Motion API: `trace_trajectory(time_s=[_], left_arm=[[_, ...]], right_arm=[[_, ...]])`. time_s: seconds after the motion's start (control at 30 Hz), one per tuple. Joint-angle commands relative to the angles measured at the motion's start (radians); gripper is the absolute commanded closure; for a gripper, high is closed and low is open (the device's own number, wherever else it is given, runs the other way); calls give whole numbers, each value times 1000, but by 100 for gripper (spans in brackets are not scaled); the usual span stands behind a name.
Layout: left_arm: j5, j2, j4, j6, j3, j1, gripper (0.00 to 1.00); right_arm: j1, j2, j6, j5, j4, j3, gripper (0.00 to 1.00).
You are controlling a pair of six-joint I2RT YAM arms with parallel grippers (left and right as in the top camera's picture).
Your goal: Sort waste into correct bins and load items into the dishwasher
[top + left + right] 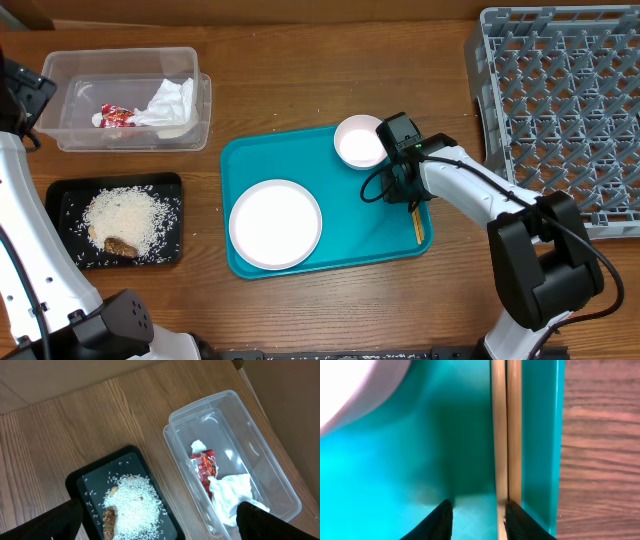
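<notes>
Chopsticks straddled at the teal tray's right edge

The pair of chopsticks (506, 435) is laid flat along the right wall of the teal tray (350, 220). The right gripper (480, 510) is therefore set low over them, part-open, with a finger on each side. A gap is seen on the left, so nothing is judged to be gripped yet. The dish rack (560, 110), their likely destination, is placed right of the tray. The left gripper (157, 520), spread wide and empty, is held well left of the tray.
</notes>
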State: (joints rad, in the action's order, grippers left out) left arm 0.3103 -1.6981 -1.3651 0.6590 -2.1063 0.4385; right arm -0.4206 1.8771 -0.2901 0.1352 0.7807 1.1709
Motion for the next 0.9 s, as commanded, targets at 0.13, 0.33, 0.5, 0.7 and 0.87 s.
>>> trace_trajectory(time_s=[0.13,0.33,0.5,0.7,0.87], left_arm=[[11,-3,0,18,-4,0,0],[10,-3,0,18,-4,0,0],[10,-3,0,18,-4,0,0],[10,-3,0,18,-4,0,0],[10,-3,0,18,-4,0,0]], right_arm=[[1,-3,5,10,-35,-59,64],[1,-3,-3,-9,-8,-57,96],[4,-3,-6,-13,69,16,96],[36,-3,28,-13,242,232,96],[107,-3,87,-13,379,463,96]])
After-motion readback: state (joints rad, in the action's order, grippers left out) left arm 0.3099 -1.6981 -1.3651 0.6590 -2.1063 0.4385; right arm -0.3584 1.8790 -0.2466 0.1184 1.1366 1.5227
